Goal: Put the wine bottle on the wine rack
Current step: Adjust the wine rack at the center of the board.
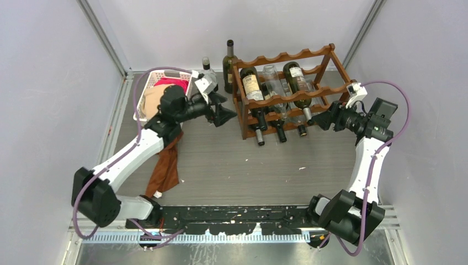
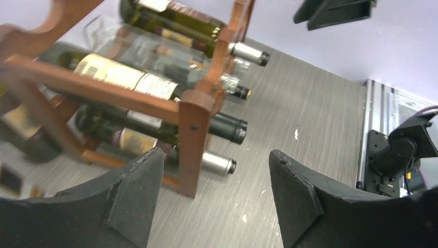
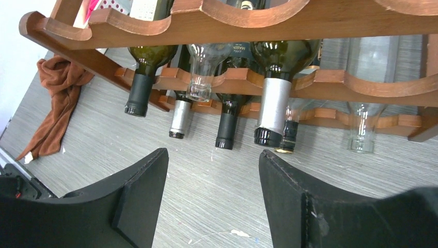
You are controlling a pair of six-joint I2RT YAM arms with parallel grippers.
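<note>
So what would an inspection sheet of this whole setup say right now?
Surface: grey table, a few white flecks.
Job's things: wooden wine rack, several bottles lying in it.
Clutter: two upright bottles left of the rack at the back; white basket with pink and tan stuff inside; brown cloth on the table.
Claws: left claw open, empty; right claw open, empty; both face the rack.
Cables: purple cable looped along each arm.
Surroundings: pale walls, metal corner posts.

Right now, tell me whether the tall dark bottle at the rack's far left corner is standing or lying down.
Upright: the dark bottle stands beside the wine rack, neck up, outside its cradles.
</note>
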